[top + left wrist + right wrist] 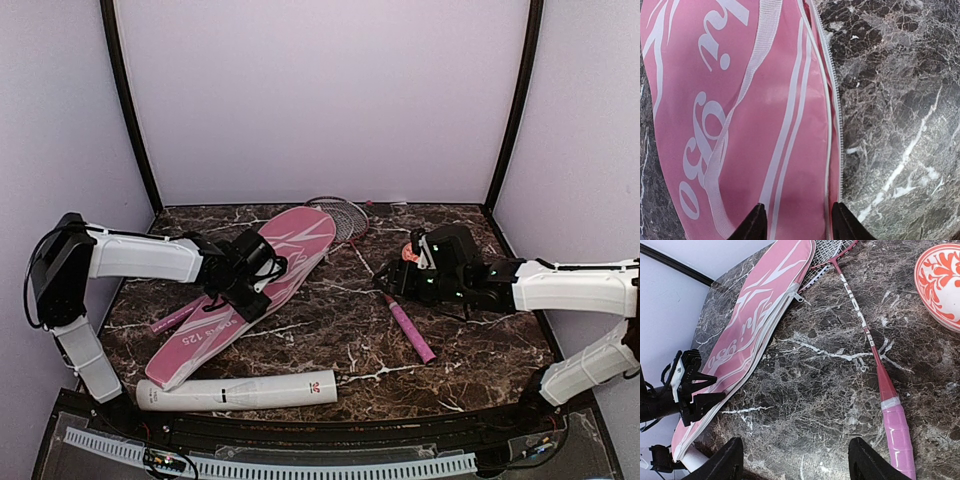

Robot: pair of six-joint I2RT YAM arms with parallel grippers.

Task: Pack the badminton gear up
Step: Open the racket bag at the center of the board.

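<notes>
The long pink racket bag [205,335] lies slantwise on the marble table [330,330], its zipper edge [836,100] facing right. My left gripper [800,222] hovers open over the bag's right edge, with flat pink fabric between its fingers. One red-framed racket lies to the right. Its head [340,213] is by the bag's far end and its pink handle [897,435] is near my right gripper [797,465], which stands open over bare marble. A second pink handle [172,320] pokes out at the bag's left side. The white tube [240,392] lies along the front edge.
A red-and-white patterned bowl [940,285] sits at the right, partly hidden behind my right wrist in the top view. Pale walls enclose the table on three sides. The left arm's gripper [695,390] shows at the left of the right wrist view.
</notes>
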